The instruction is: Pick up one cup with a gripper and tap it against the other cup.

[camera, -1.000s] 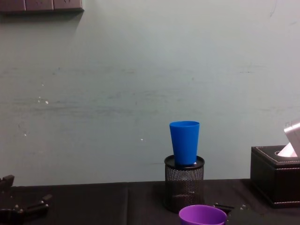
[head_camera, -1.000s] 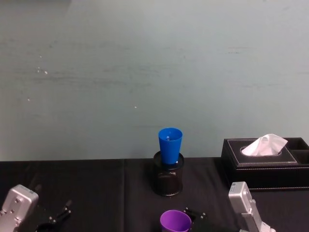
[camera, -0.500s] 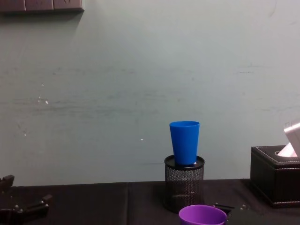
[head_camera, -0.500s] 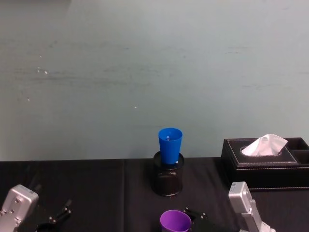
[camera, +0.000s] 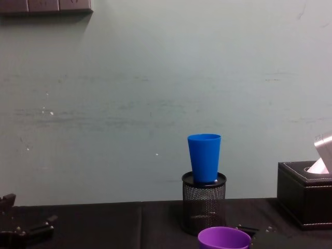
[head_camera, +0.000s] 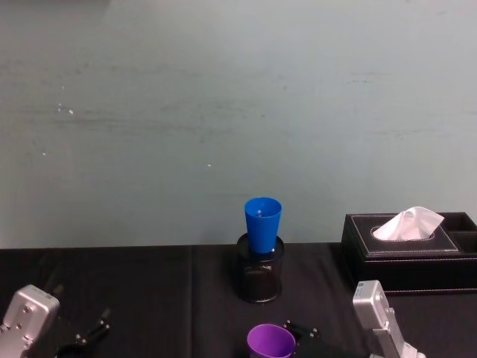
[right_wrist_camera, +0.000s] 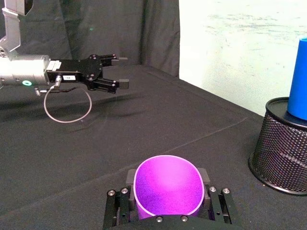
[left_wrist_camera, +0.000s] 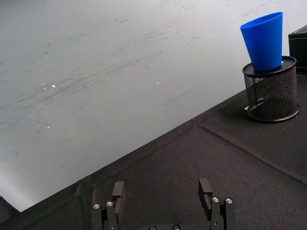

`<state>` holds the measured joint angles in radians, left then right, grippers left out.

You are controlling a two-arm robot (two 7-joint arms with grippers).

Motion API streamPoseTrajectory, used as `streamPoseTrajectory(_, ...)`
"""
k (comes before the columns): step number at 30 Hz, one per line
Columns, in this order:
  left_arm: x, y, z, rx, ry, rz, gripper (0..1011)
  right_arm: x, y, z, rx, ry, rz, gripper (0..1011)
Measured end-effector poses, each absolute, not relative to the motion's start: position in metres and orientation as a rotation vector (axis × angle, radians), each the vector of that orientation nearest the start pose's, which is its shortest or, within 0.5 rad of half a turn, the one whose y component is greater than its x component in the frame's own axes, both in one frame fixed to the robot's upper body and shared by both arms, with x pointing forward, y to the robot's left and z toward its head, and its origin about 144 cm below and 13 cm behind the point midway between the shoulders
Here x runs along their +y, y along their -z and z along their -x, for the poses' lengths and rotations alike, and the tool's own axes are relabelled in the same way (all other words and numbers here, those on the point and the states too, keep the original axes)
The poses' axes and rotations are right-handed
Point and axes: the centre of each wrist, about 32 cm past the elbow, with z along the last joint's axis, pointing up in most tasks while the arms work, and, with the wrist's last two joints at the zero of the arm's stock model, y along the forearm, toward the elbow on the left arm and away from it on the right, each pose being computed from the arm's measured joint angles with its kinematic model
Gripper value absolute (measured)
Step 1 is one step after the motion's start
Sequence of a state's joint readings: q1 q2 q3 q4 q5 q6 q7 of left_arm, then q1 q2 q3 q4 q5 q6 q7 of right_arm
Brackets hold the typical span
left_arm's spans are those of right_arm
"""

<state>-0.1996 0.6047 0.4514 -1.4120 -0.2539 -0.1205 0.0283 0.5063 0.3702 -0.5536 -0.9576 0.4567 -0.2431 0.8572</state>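
Note:
The purple cup stands upright between the jaws of my right gripper, which is shut on its sides. It shows low at the table's front, nearer to me than the blue cup and apart from it. The blue cup stands upright on a black mesh pen holder at the table's middle. My left gripper hangs open and holds nothing, low at the front left.
A black tissue box sits at the back right, beside the pen holder. A pale cable loop hangs under the left arm. A pale wall rises right behind the black-clothed table.
The left arm has stayed still at the head view's lower left. The cups and the right gripper have barely moved.

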Motion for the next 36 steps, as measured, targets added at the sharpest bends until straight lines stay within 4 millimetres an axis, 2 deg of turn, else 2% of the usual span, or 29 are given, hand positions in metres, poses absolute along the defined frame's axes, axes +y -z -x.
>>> streamPoseTrajectory(36,0.3097,-1.1398,-0.4886,-0.285,-1.248,-0.304,1000,-0.2710,-1.1170,-0.5702,-0.026,0.482,0.116,751)
